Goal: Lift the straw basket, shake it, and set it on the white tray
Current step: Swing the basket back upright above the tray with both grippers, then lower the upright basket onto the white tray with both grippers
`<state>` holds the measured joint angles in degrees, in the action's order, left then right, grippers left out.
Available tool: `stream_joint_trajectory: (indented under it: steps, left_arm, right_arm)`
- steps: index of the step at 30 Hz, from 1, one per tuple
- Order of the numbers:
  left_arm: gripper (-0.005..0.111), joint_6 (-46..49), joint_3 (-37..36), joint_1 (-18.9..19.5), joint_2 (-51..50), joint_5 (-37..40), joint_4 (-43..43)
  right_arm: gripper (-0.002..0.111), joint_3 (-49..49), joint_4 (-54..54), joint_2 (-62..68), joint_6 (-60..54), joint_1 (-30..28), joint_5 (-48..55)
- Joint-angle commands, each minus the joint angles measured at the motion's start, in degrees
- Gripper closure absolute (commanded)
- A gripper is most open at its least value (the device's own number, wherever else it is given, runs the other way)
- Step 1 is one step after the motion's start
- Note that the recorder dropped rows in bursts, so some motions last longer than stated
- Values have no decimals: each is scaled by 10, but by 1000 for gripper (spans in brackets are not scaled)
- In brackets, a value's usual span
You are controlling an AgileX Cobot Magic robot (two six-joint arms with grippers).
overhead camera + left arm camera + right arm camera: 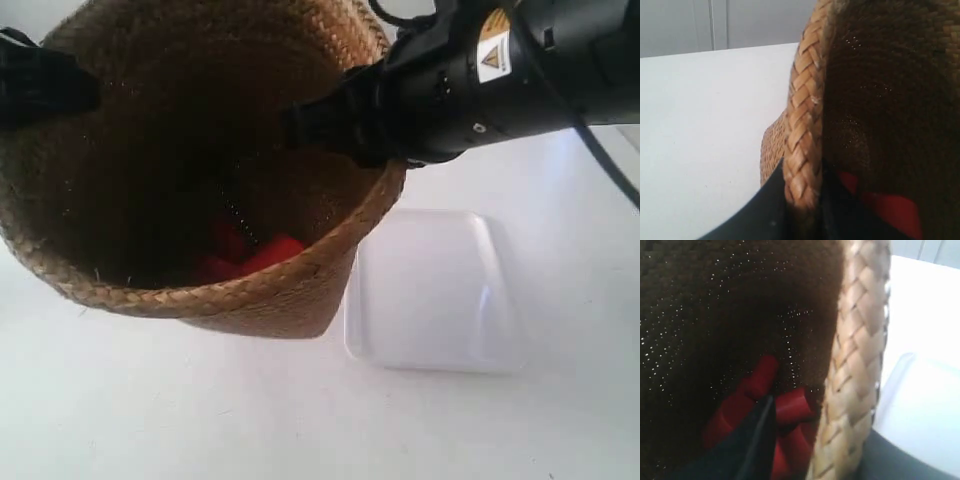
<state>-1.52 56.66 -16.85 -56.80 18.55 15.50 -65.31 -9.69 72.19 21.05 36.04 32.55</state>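
- A white table (150, 400) is seen spread under everything in the exterior view.
- The straw basket (250, 290) is held up between the two arms and tipped, so that its mouth is turned toward the exterior camera. Its dark woven inside is shown, edged by a braided rim. Whether its base touches the table cannot be told, as the base is hidden behind its own wall.
- The arm at the exterior view's right (480, 80), black with a yellow warning label, is reached over the rim into the basket. Of the arm at the exterior view's left (40, 85), only a black end is seen at the opposite rim.
- The white tray (430, 300) is laid flat on the table just beside the basket, on the exterior view's right. The basket is not stood on it, though the basket's lower wall overlaps the tray's left edge in that view.
- The left gripper (802, 165) is closed across the braided rim, with one black finger set outside the wall and the other inside.
- The right gripper (822, 415) is likewise clamped on the rim, with one finger inside and the other outside toward the tray.
- Some small red pieces (245, 255) are seen lying at the bottom of the basket. Their exact shape cannot be made out.
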Motion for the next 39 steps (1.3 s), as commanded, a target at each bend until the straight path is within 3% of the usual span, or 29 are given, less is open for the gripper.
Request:
stream_joint_trajectory:
  steps: [1, 6, 14, 23, 28, 34, 39]
  left_arm:
    - [107, 15, 7, -4, 8, -24, 2]
    - [107, 10, 19, -4, 1, -8, -3]
    - [107, 7, 97, -5, -95, -12, 121]
    - [107, -21, 136, -99, -198, -93, 162]
    - [107, -47, 152, -132, -244, -122, 162]
    - [107, -47, 168, -158, -284, -143, 162]
    - [107, -47, 168, -158, -314, -143, 162]
  right_arm:
    - [108, -3, -14, -5, -17, 4, -7]
    - [108, -14, -34, -6, -17, -10, 34]
    - [108, -84, -9, 5, -62, -124, 102]
    - [108, -173, 26, 103, -158, -214, 218]
    - [108, -226, 26, 147, -191, -254, 265]
    - [108, -252, 26, 177, -220, -300, 305]
    - [108, -252, 23, 189, -223, -322, 309]
